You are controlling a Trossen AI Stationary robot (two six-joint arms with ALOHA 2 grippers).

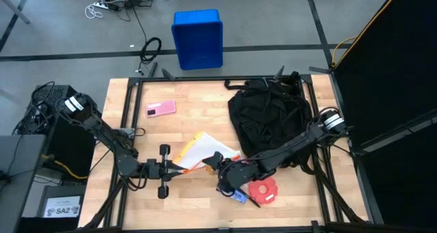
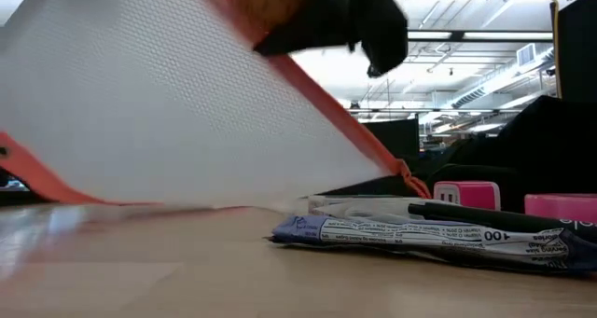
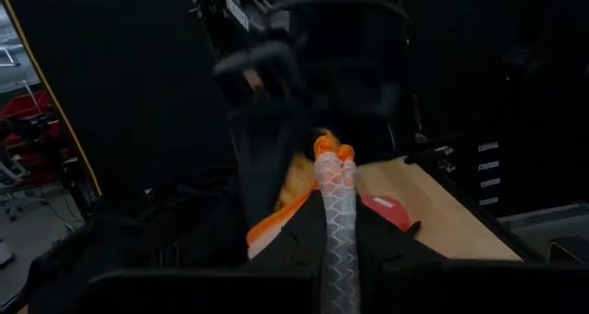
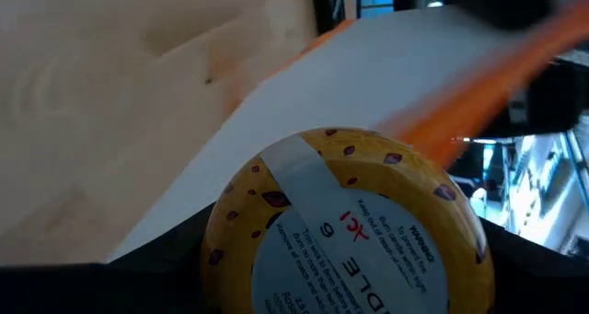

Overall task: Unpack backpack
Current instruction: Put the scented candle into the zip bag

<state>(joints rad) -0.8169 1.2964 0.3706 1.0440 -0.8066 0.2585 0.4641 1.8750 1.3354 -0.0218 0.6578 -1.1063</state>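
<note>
Partly done, as far as can be judged. Already out of the backpack (image 1: 268, 117) and lying on the desk (image 1: 191, 137): a pink flat item (image 1: 160, 108) well apart from the backpack toward the left arm's side, a red object (image 1: 262, 190) and a small blue packet (image 1: 237, 196) near the desk's front edge, just beside the right tool (image 1: 227, 175). Backpack itself resting on the desk at the right arm's side, black, slumped, straps spread around it.

Being handled now: a white mesh pouch with orange trim (image 1: 201, 151), lifted between the two tools, beside the backpack toward the left arm. Left tool (image 1: 179, 168) pinched tight on the pouch's orange edge (image 3: 333, 153), seen clearly in the left wrist view. Right tool standing wide around a yellow round tin with a white label (image 4: 342, 231), inside or against the pouch; cannot tell which.

Still left: setting the pouch down, then checking the backpack for more.

Hard to make out: inside of the backpack not visible at all. Low view mostly blocked by the pouch (image 2: 168, 113); also in view are a printed blue wrapper (image 2: 410, 232) and something pink. Blue crate (image 1: 198, 38) on the floor beyond the backpack, contents unseen.
</note>
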